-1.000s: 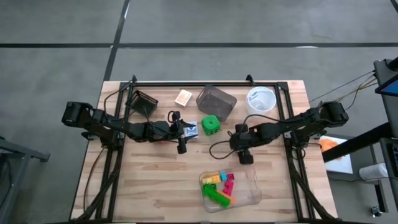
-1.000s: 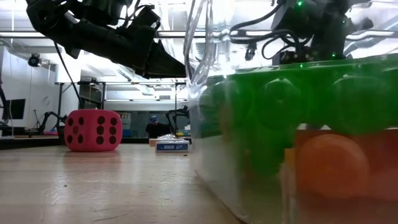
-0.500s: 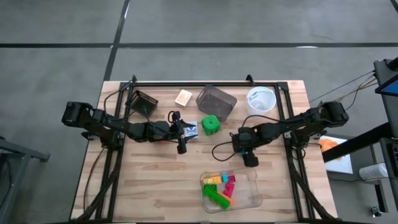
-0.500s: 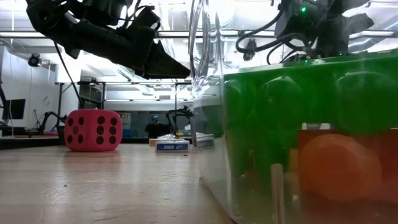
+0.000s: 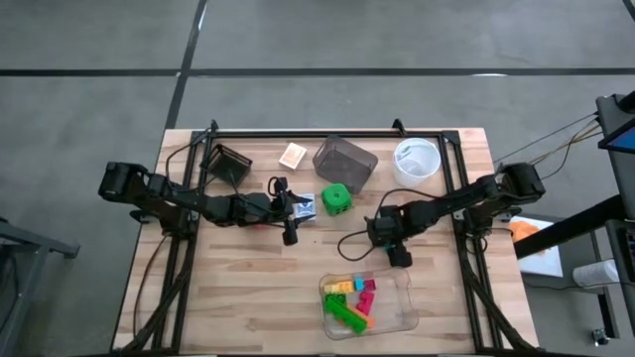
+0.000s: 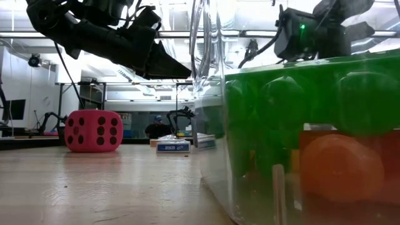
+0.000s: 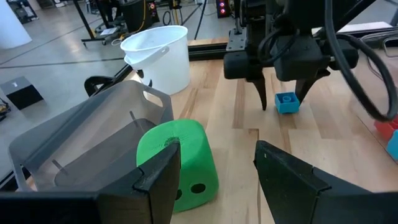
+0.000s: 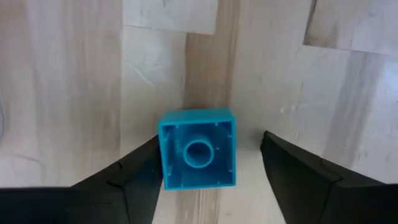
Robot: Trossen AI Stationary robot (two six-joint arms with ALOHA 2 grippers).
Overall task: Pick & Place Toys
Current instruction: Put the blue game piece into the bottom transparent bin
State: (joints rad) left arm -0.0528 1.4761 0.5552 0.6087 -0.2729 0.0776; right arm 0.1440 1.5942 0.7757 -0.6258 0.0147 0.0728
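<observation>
Right gripper (image 8: 200, 180) jaws apart, straddling blue brick (image 8: 198, 149) lying mid-counter (image 5: 248, 297), not gripping. Left gripper (image 7: 216, 168) jaws apart, empty, beside green die (image 7: 178, 160). Other bricks (image 5: 349, 300) in tray (image 5: 407, 315) near front edge.

You can see a wooden table (image 5: 248, 288) made of pale planks standing on a grey floor (image 5: 89, 59). Dark lines (image 5: 298, 71) cross the floor like big squares. Look across the table top and you see a big bright room with long lights (image 6: 75, 34) up on the ceiling. Far back, a person (image 6: 154, 127) sits among dark stands (image 6: 62, 100).
</observation>
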